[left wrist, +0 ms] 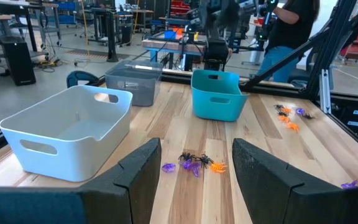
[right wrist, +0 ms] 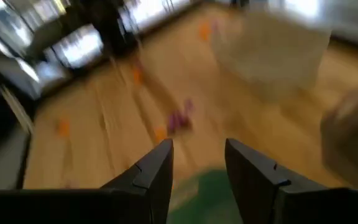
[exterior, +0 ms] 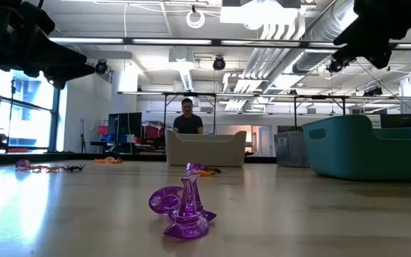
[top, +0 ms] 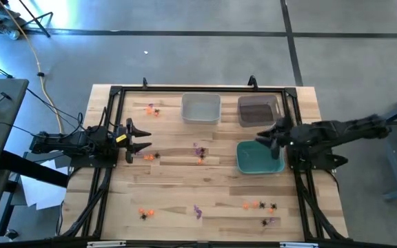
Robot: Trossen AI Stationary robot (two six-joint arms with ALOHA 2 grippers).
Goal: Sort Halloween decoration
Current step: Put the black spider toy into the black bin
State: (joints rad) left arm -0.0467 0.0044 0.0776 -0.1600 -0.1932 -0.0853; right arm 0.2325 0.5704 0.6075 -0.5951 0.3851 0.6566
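A: The right gripper [top: 273, 140] hangs over the teal bin [top: 252, 164] with its fingers parted and nothing between them. The left gripper [top: 138, 138] waits at the table's left edge, fingers [left wrist: 138, 177] partly spread and just as empty.

B: And the Halloween decoration?

A: Scattered in small clusters across the wooden table [top: 171, 186], none visibly binned yet. A purple-and-orange clump [top: 199, 153] lies mid-table, just left of the teal bin. Orange and black pieces sit just beside the left gripper [top: 149, 156], more near the white bin [top: 200, 108] at the far edge [top: 152, 109], and three groups lie along the near edge: orange at the left [top: 145, 213], purple in the middle [top: 198, 211], orange and black at the right [top: 260, 205]. The dark bin [top: 258, 109] stands behind the teal one.

B: How will such pieces handle?

A: Probably featherlight, hard plastic — the purple trinket [exterior: 183, 206] in the low view looks glossy, so likely slippery. Thin spider legs may bend or snag a neighbour. Best to pinch the solid body or ring band, fingertips low to the wood, one piece at a time.

B: The risk?

A: A tiny piece squirting out of the pinch, or a cluster lifting together.
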